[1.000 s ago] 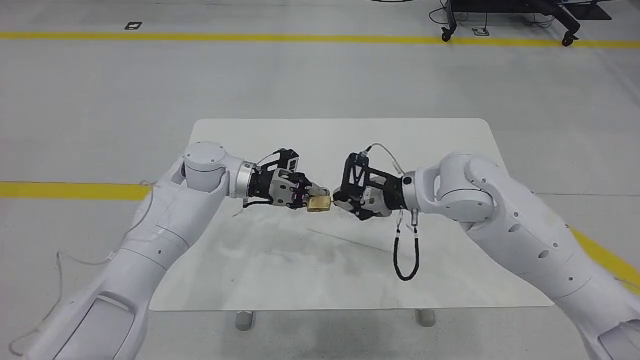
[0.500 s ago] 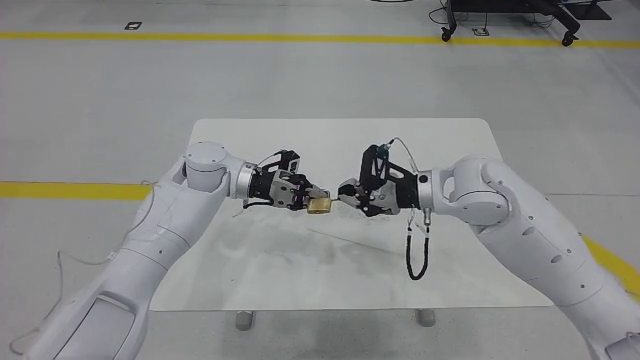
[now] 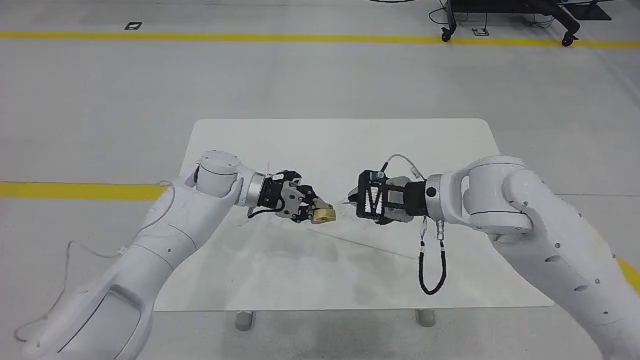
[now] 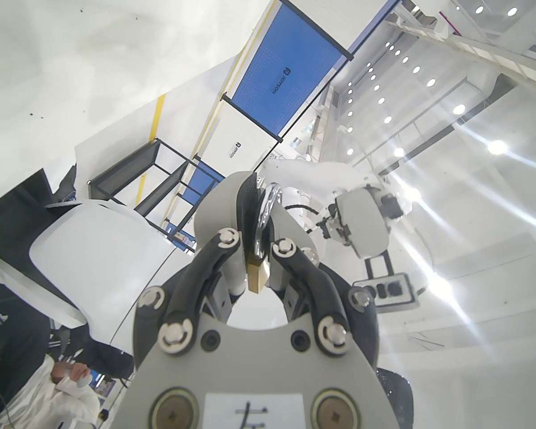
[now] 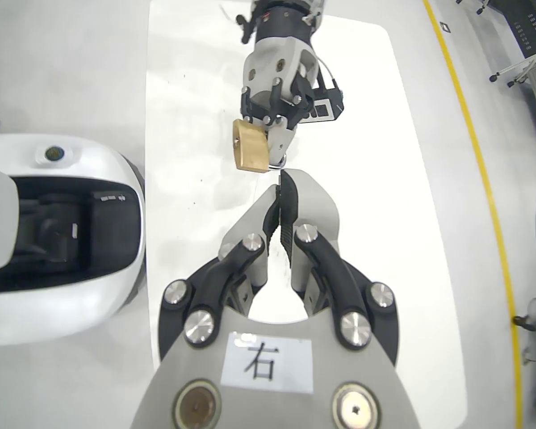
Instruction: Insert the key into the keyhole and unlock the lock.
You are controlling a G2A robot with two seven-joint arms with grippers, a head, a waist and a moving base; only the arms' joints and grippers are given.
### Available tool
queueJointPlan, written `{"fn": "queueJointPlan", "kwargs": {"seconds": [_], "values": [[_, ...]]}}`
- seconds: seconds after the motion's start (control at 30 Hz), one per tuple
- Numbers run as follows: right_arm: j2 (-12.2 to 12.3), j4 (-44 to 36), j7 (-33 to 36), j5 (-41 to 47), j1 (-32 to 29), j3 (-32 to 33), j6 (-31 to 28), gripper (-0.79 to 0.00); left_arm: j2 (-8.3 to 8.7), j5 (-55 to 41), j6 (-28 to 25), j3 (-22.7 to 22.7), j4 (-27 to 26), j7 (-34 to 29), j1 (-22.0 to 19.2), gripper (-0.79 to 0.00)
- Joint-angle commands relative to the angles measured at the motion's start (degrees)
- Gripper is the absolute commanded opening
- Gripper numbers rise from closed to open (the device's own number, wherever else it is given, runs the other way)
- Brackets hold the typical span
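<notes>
Padlock: a small, blocky brass padlock with a silver steel shackle [image 5: 250,151] is held in the air above the white bench [image 3: 450,145], between the two arms.
Left claw: the left claw [image 4: 254,207] is pressed together on the shackle, and the brass body juts out to one side of its fingers.
Right claw: the right claw [image 5: 280,189] is pressed together. The thin sliver at its tips is probably the small flat metal key [image 5: 278,176], though it is too slight to be sure.
Handling: the padlock is likely dense for its size, rigid and smooth. Gripped only by the round shackle, it could swivel when the key pushes on it. A grip across the flat brass sides would resist that better.
Key handling: the key is light, stiff and thin, so it could easily twist between the pads. It is best pinched across its flat head.
Position: the right claw's tip is just beside the shackle end and the left claw's fingertips, apparently not touching them. The brass body lies off to the side of its line.
Keyhole: a small hole [image 5: 236,139] shows on a narrow face turned away from the right claw, and the key is not yet in it.
</notes>
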Motion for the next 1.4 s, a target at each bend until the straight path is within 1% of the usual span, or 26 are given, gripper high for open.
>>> {"fn": "queueJointPlan", "kwargs": {"seconds": [0.0,0.03,0.1,0.23,0.33,0.53,0.67,0.77,0.9,1.17,1.37], "values": [[-0.30,-1.63,3.63,-1.21,1.46,-2.05,0.03,-0.785,0.03,-1.67,0.46,1.89,0.99,0.46,-0.78,-0.785],[-0.54,-2.29,5.56,-1.80,2.41,-3.35,0.26,-0.785,0.04,-3.67,1.12,2.27,1.94,1.12,-1.04,-0.785],[-1.17,-3.54,8.60,-2.20,4.47,-6.03,1.18,-0.785,0.12,-4.17,1.95,4.04,2.33,1.95,-2.12,-0.785],[-2.69,-4.94,12.73,-1.97,8.75,-11.21,2.79,-0.785,0.29,-7.57,2.38,6.48,3.17,2.38,-3.03,-0.785],[-4.11,-4.72,15.61,-3.54,11.95,-15.50,4.29,-0.785,0.38,-9.16,2.95,8.56,3.48,2.96,-3.93,-0.785],[-7.19,-2.49,17.75,-4.58,17.58,-22.26,6.66,-0.785,0.68,-12.26,3.45,11.87,4.31,3.45,-5.38,-0.785],[-8.67,-2.61,18.91,-5.53,19.82,-24.82,8.32,-0.785,0.92,-14.18,3.72,13.78,4.74,3.72,-6.17,-0.785],[-9.54,-2.91,21.40,-7.32,21.03,-26.95,9.80,-0.785,1.08,-15.30,3.82,15.03,4.85,3.82,-6.78,-0.785],[-10.64,-2.56,22.86,-7.84,22.83,-29.56,11.26,-0.785,1.26,-17.15,4.07,16.54,5.02,4.08,-7.38,-0.785],[-11.89,-1.53,25.07,-8.72,25.91,-33.19,13.47,-0.785,1.54,-19.40,4.35,19.16,4.96,4.36,-8.41,-0.785],[-12.42,-0.79,25.92,-7.77,27.98,-34.51,14.32,-0.785,1.71,-21.35,4.69,21.08,5.40,4.69,-9.08,-0.785]]}}
